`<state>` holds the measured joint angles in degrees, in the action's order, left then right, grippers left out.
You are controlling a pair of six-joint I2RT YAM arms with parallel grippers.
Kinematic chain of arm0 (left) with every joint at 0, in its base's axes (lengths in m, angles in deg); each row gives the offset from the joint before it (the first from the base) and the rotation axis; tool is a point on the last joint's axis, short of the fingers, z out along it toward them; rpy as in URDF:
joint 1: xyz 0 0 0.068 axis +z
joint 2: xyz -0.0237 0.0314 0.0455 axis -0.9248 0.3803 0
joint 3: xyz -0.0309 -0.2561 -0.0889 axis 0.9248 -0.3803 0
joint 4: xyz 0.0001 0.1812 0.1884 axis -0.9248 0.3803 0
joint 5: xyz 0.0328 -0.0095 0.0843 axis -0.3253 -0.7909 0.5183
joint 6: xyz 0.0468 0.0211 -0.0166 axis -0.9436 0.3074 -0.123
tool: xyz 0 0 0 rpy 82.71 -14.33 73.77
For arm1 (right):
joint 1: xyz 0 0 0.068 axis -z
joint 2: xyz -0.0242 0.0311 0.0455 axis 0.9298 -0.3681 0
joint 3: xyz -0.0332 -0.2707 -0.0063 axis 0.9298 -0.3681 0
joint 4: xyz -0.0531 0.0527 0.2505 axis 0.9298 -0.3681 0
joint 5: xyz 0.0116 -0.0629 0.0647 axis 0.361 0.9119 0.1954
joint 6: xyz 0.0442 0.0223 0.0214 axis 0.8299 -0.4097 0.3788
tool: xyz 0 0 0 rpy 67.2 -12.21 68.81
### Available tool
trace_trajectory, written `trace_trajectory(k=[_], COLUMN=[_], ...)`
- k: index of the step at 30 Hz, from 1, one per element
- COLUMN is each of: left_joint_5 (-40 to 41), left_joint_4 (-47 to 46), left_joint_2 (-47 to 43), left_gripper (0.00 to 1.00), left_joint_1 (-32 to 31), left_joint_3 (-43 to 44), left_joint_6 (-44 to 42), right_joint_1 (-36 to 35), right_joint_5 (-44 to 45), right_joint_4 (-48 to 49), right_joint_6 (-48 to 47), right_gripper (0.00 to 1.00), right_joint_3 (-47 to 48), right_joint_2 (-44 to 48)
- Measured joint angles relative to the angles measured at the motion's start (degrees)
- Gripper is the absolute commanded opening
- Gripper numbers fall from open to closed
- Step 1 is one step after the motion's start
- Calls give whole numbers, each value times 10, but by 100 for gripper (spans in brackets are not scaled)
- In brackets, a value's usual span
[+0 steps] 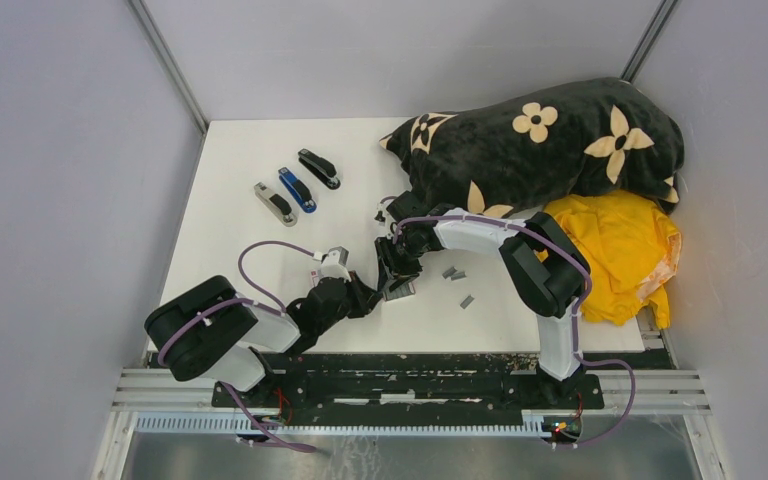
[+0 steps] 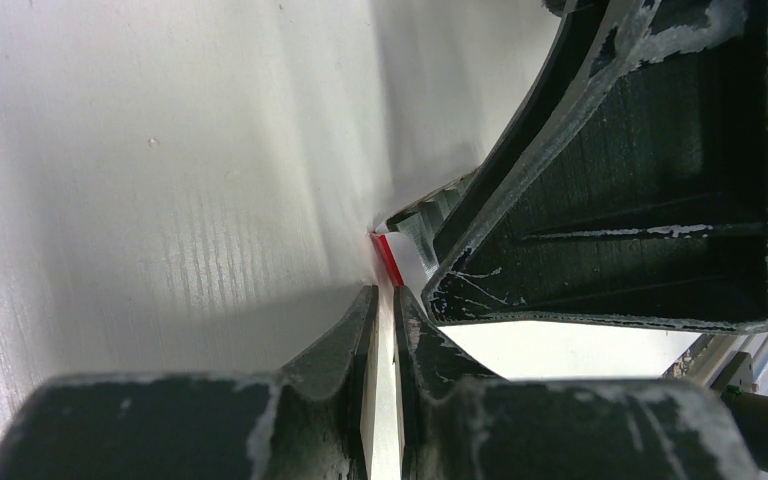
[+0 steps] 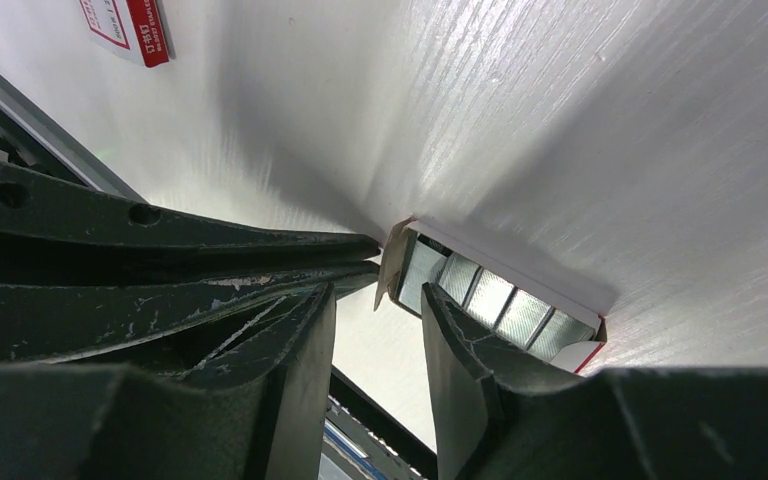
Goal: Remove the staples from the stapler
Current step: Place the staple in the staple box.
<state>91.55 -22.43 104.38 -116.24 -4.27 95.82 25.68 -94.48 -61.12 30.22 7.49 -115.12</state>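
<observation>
The staple box (image 3: pixel 397 275) was pinched by its flap in the left gripper (image 3: pixel 375 258). The right gripper (image 3: pixel 378 305) was held beside it, fingers apart.

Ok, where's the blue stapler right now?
In the top view, the blue stapler lies at the far left of the table, between the grey stapler and the black stapler.

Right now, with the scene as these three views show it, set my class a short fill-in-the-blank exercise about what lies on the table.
1. Between the grey stapler and the black stapler lies a ___ one.
2. The cloth beside the flowered blanket is ___.
3. The open box in the right wrist view holds rows of ___.
Missing words: blue; yellow; staples.
</observation>
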Motion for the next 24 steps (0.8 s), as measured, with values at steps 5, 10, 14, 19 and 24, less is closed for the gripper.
trace_trajectory(k=[5, 10, 14, 19, 24], left_joint_5=[0, 0, 0, 0, 0], left_joint_4=[0, 0, 0, 0, 0], left_joint_2=[0, 0, 0, 0, 0], left_gripper=[17, 17, 17, 17, 17], left_joint_1=[0, 0, 0, 0, 0], left_joint_3=[0, 0, 0, 0, 0], left_joint_6=[0, 0, 0, 0, 0], right_joint_1=[0, 0, 0, 0, 0], right_joint_5=[2, 8, 10, 9, 6], right_joint_4=[0, -3, -2, -2, -2], right_joint_6=[0, -2, -3, -3, -2], right_gripper=[43, 43, 43, 44, 44], right_joint_3=[0, 1, 1, 2, 3], right_joint_2=[-3, -4, -4, -4, -7])
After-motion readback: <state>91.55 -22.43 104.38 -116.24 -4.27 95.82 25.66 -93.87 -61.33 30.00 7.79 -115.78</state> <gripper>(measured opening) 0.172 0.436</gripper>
